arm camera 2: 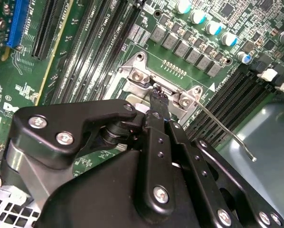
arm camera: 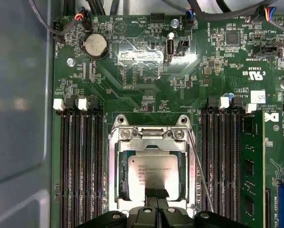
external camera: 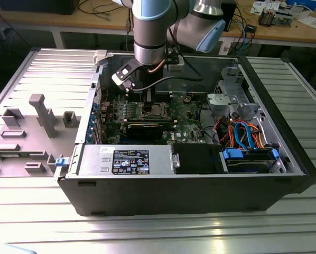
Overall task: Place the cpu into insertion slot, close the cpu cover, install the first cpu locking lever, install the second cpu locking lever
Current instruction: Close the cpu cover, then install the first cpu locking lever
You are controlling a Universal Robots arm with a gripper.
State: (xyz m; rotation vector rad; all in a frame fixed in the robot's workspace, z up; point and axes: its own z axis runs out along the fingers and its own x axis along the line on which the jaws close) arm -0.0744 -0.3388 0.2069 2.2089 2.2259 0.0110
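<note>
Arm is standing over the open case [external camera: 200, 185], which is resting on the ribbed desk [external camera: 158, 233]. You are seeing the pincer [external camera: 143, 90] reaching down toward the slot [external camera: 150, 110] in the middle of the board [arm camera: 142, 66].

Cpu [arm camera: 154, 168] is lying flat in the slot, silver top facing up. Cover [arm camera: 154, 137] is lying down around it, and the cpu is showing through its window.

Pincer [arm camera: 156, 194] is hanging at one edge of the cpu with its fingers drawn together and nothing showing between them. In the second wrist view the pincer [arm camera 2: 157, 97] is pointing its tip at the cover's hinge end, between the two screws. You cannot tell whether the tip is touching metal.

One lever [arm camera 2: 225, 133] is running as a thin wire from the socket corner, its free end standing out past the memory slots and over the grey case floor. In the first wrist view the other lever [arm camera: 201, 173] is running along one side of the cover, beside it.

Memory slots [arm camera: 82, 161] are flanking the socket on both sides. One green memory stick [arm camera: 251, 166] is sitting in the outermost slot on the other lever's side.
</note>
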